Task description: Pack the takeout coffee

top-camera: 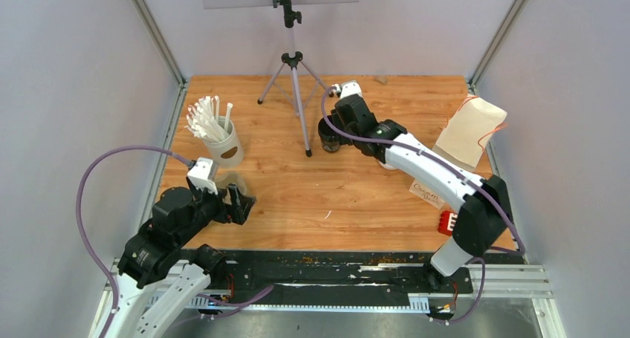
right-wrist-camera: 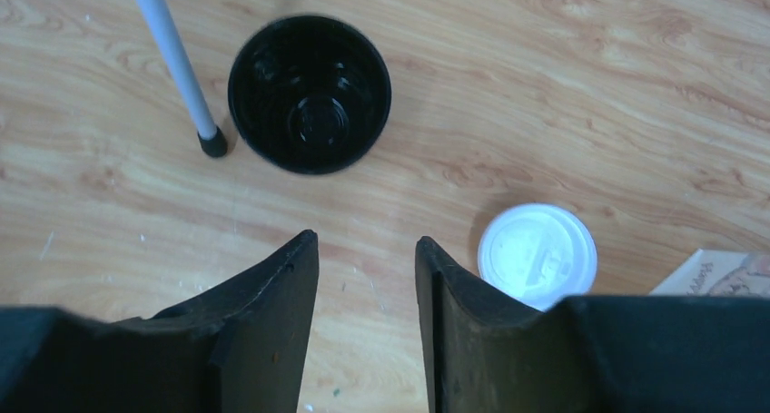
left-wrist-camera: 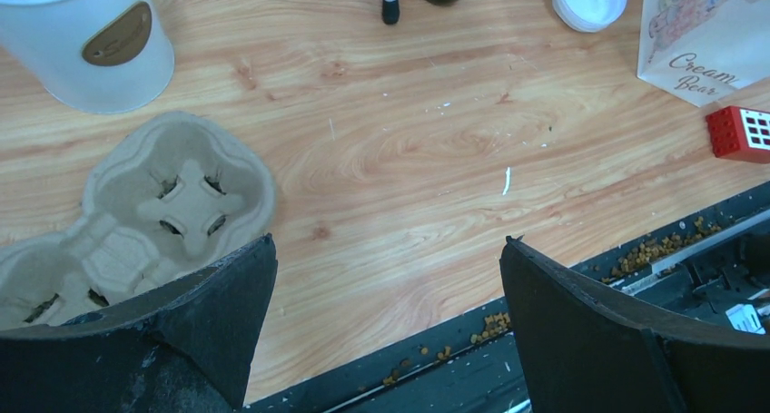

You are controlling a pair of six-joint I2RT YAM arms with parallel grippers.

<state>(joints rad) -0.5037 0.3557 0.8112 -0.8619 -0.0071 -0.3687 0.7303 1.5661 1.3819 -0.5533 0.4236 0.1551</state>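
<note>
One takeout coffee cup (right-wrist-camera: 310, 93) stands upright on the wood with no lid on, black and empty inside; it also shows as the cup (top-camera: 329, 139) in the top view. Its round white lid (right-wrist-camera: 537, 254) lies flat on the table, to the right of the cup and apart from it. My right gripper (right-wrist-camera: 366, 240) hovers just short of the cup, its jaws a narrow gap apart with nothing between them. My left gripper (left-wrist-camera: 389, 240) is wide open over the near table edge, beside the brown cup-carrier tray (left-wrist-camera: 172, 195).
A white cup of straws (top-camera: 223, 148) stands behind the carrier. A tripod (top-camera: 293, 78) stands mid-table, one leg's foot (right-wrist-camera: 213, 142) right beside the black cup. A paper bag (top-camera: 469, 130), a printed "Cream Bear" packet (left-wrist-camera: 699, 32) and a red block (left-wrist-camera: 740, 132) lie at the right.
</note>
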